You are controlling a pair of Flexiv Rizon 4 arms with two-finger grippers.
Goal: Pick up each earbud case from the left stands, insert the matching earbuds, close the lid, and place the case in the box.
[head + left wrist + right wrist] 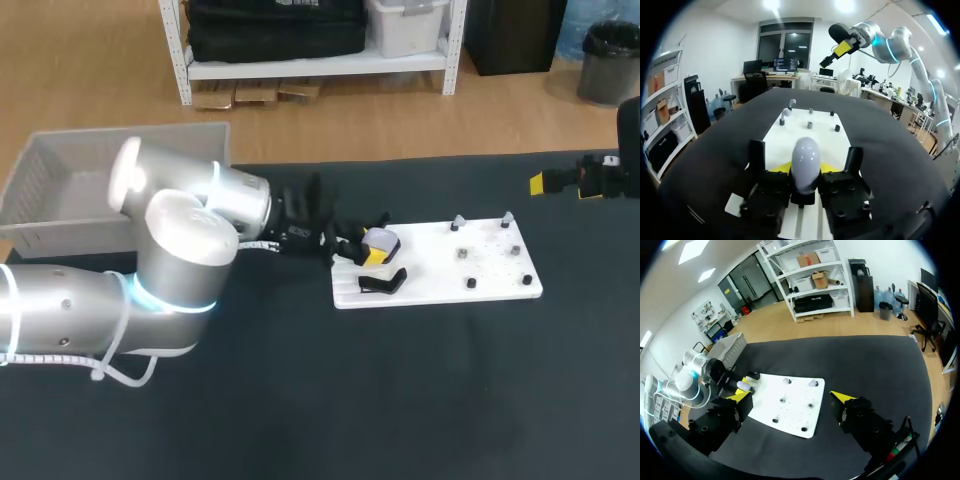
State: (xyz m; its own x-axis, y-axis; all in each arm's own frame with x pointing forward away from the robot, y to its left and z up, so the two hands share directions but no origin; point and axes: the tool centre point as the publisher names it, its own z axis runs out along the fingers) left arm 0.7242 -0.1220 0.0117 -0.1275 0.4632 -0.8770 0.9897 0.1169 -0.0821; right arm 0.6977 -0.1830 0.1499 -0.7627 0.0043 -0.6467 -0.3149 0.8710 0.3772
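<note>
Earbud case (383, 238), small, pale and rounded, sits at the left end of the white board (440, 288) on the dark table (400, 400). From the head view, the big left arm (170, 260) lies low across the table and its left gripper (372, 252) is right at the case. A black stand (383, 282) is just beside it. Small pegs (463, 253) dot the rest of the board. The grey box (60, 170) waits behind the left arm, well apart from the board. I think the black stand is where the case should end up. The right arm (625, 150) hangs back at the far right edge, likely to keep out of the way.

In the left wrist view, the earbud case (805, 155) stands upright between the two yellow tips. The tips look pressed to it from both sides, so the left gripper (805, 168) seems to be pinching the case, ready to lift it. The board (822, 135) runs on ahead.

In the right wrist view, the right gripper (791, 396) hangs high to the right of the board (790, 415). Its fingers are spread wide and hold nothing. Across the board I can see the left arm at the case (743, 385), with the box (732, 345) beyond it. The lid looks closed, though I cannot be sure.
</note>
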